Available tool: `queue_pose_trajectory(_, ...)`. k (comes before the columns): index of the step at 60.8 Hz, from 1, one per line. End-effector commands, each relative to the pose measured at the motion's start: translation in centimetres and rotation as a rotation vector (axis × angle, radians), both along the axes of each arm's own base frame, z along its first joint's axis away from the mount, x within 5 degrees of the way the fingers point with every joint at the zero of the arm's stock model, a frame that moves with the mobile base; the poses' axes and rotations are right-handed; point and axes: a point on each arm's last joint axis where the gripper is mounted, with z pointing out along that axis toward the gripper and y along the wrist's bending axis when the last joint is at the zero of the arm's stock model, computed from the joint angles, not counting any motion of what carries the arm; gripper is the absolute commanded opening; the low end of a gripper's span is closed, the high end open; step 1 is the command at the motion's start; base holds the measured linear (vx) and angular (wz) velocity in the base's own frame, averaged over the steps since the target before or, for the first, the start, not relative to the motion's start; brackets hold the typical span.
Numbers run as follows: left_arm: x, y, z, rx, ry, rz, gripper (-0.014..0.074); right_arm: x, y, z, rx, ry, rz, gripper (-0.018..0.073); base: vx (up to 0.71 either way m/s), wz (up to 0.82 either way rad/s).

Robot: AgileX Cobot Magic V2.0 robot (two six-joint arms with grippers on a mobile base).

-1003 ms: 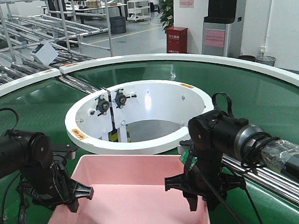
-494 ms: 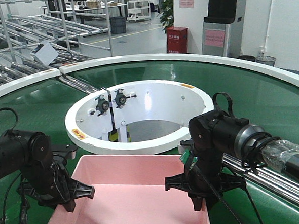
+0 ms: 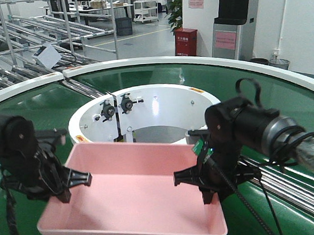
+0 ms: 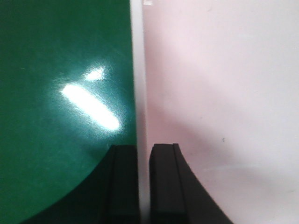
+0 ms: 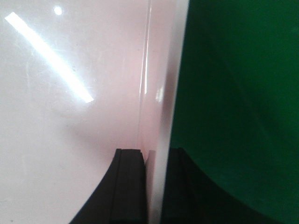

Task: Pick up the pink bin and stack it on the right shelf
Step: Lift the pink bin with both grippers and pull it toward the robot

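Raised since the earlier frames, the pink bin [image 3: 135, 193] is now held higher and nearer the camera, apparently clear of the green belt [image 3: 284, 104], though its underside is hidden. The lift is still under way; the transfer remains. In the wrist views the left gripper [image 4: 144, 156] and right gripper [image 5: 156, 158] are each seen pinching a side wall, a detail not resolved from the front. Beyond, the white ring [image 3: 145, 94] is shown; the right shelf is not seen.
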Motion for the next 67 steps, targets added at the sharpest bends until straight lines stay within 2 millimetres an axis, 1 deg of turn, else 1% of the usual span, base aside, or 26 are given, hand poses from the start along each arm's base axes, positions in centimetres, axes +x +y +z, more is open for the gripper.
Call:
queue_pose_trajectory(1,-2.4,0.1,5.6,-0.036,-0.165,0.054,0.0170,-1.3,-1.3,5.0,-0.033,-0.139,0.062,0.0082,0.00,0.00)
queue_pose_trajectory(6,-4.2,-0.2,7.2,-0.052,-0.214,0.095,0.0171,-1.8,-1.7,6.1,-0.048,-0.166,0.070,0.0082,0.00,0.00)
queue_pose_trajectory(13,-6.9,-0.6,7.6,-0.077,-0.251,0.122,0.0172,-2.8,-1.9,7.5,-0.073,-0.187,0.068,0.0085,0.00,0.00)
queue_pose_trajectory(19,-8.6,-0.7,6.7,-0.103,-0.247,0.148,0.0172,-3.7,-1.2,8.2,-0.066,-0.208,0.096,0.0085,0.00,0.00)
queue_pose_trajectory(22,-9.7,-0.7,6.2,-0.119,-0.244,0.150,0.0172,-4.4,-0.7,8.0,-0.060,-0.214,0.114,0.0085,0.00,0.00)
queue_pose_trajectory(27,-10.8,-0.6,5.1,-0.120,-0.242,0.136,0.0172,-5.2,-0.9,7.7,-0.039,-0.242,0.124,0.0085,0.00,0.00)
queue_pose_trajectory(34,-11.3,-0.3,4.8,-0.117,-0.262,0.129,0.0172,-6.1,-1.9,7.2,-0.018,-0.265,0.116,0.0085,0.00,0.00)
queue_pose_trajectory(41,-11.2,-0.4,4.7,-0.116,-0.261,0.129,0.0172,-6.7,-1.9,7.0,0.004,-0.284,0.124,0.0085,0.00,0.00)
queue_pose_trajectory(67,-11.3,-0.4,4.7,-0.115,-0.256,0.131,0.0172,-6.8,-2.0,6.9,-0.001,-0.273,0.122,0.0085,0.00,0.00)
